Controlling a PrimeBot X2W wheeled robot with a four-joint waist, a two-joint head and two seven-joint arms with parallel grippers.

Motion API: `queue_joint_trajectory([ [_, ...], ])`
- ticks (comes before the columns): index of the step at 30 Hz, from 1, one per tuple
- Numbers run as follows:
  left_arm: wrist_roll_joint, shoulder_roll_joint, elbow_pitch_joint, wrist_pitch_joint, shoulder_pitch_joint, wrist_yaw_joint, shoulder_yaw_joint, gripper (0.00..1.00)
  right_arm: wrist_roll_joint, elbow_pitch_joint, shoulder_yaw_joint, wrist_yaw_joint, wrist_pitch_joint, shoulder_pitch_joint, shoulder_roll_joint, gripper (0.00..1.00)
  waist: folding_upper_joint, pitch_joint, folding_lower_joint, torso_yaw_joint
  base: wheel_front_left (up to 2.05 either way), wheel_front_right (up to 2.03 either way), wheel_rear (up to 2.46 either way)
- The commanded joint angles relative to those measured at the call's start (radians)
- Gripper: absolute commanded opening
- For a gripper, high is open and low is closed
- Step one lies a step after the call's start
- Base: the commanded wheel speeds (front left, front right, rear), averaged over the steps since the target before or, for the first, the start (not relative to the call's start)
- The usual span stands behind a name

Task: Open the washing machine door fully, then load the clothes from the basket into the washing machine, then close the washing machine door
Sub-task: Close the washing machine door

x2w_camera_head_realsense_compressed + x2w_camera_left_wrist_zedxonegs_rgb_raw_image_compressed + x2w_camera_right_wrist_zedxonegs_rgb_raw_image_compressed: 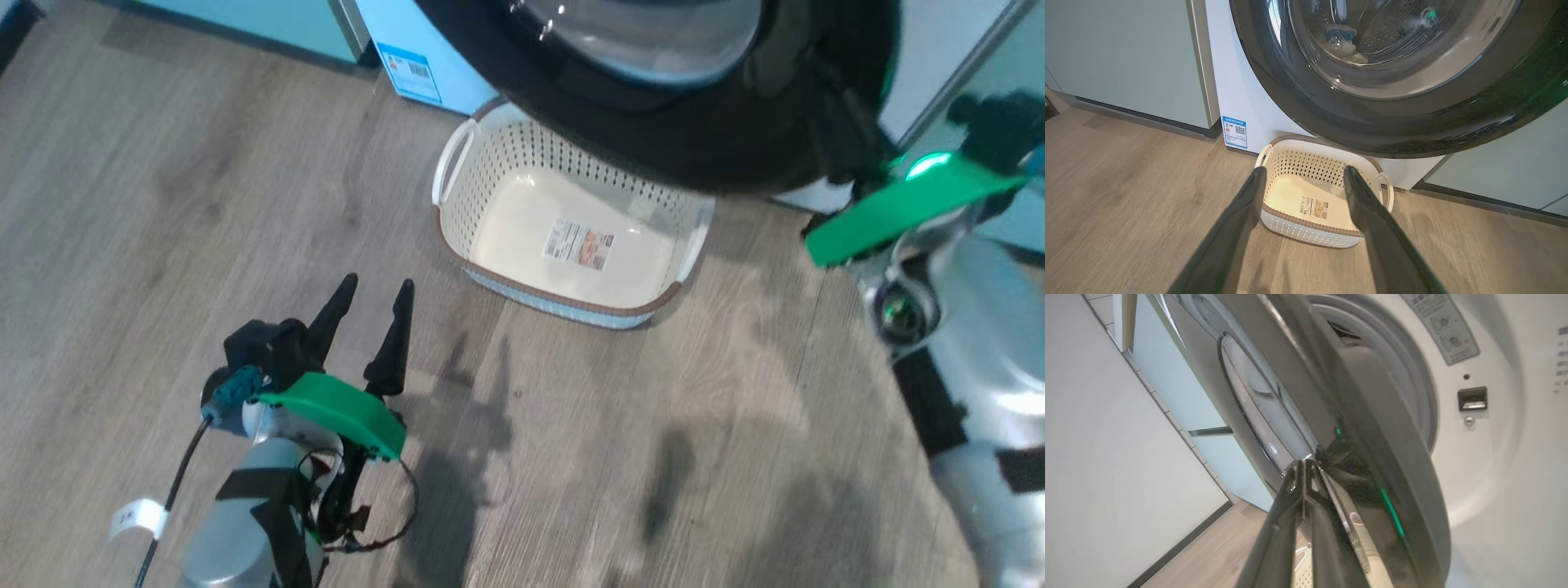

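Left claw (377, 284): two long dark fingers spread wide, gripping nothing, over the grey-brown wood plank floor (163, 204). At its 1 o'clock we see one rectangular cream-white perforated plastic basket (490, 167) with brown rim, two white side handles (453, 159) and one printed label (578, 243) on its floor.

Right claw (1303, 463): fingers pressed together, holding nothing, tips at the glossy face of the one large round black-rimmed washing machine door (1372, 428). We can't confirm contact. The door stands ajar from the big white front-loading washing machine (1490, 465), with the grey rubber ring (1412, 375) behind it at 1 o'clock.

In head view the door overhangs the basket at 12 o'clock, hiding part of its far rim. Through the door glass in left wrist view we make out one small cream-and-blue bundle of clothes (1346, 43) in the perforated steel drum (1392, 32), blurry. There is one blue energy sticker (1235, 132) at the basket's 10 o'clock, and two pale green cabinet fronts (1126, 61) flank the machine.

Door top is cut off everywhere. The right claw is hard to pick out in head view.
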Motion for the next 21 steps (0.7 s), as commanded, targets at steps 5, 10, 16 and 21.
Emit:
queue_joint_trajectory([
  [5, -0.009, 0.004, -0.039, -0.006, -0.057, -0.001, 0.034, 1.00, -0.047, 0.040, -0.054, -0.003, -0.007, -0.155, 0.013, 0.00, 0.0000, 0.077, -0.0002, -0.010, 0.00, 0.00, 0.00],
  [10, -0.008, -0.003, -0.041, -0.006, -0.073, -0.001, 0.028, 1.00, -0.068, 0.070, -0.085, -0.003, -0.007, -0.217, 0.013, 0.00, 0.0000, 0.105, -0.0002, -0.011, 0.00, 0.00, 0.00],
  [16, -0.010, -0.015, -0.043, -0.006, -0.103, -0.001, 0.017, 1.00, -0.113, 0.100, -0.141, -0.003, -0.007, -0.278, 0.013, 0.00, 0.0000, 0.140, -0.0002, 0.002, 0.00, 0.00, 0.00],
  [21, -0.014, -0.021, -0.045, -0.006, -0.123, -0.001, 0.018, 1.00, -0.141, 0.115, -0.179, -0.003, -0.007, -0.317, 0.013, 0.00, 0.0000, 0.161, -0.0002, 0.007, 0.00, 0.00, 0.00],
])
